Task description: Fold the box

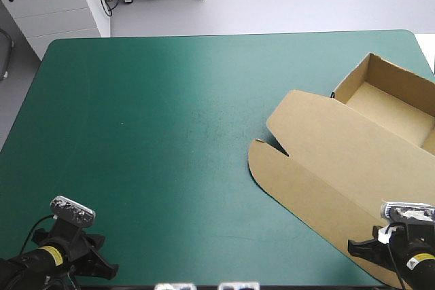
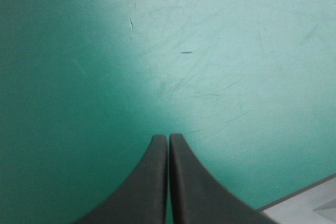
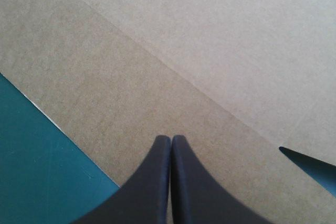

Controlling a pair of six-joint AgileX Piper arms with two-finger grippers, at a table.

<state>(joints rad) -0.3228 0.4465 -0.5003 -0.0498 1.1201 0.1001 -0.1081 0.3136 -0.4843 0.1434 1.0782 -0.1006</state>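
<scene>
Brown box (image 1: 340, 161), tray open and lid flat, at right of frame on teal-green cover (image 1: 170, 134); light, stiff board, probably best taken at lid's rounded free edge; left gripper (image 2: 168, 137) and right gripper (image 3: 171, 139) both closed, empty, the latter above lid.

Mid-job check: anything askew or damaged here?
No damage shows. The box lies diagonally at the right side of the table, tray walls up, lid flat; it runs out of view, so overhang cannot be judged.
</scene>
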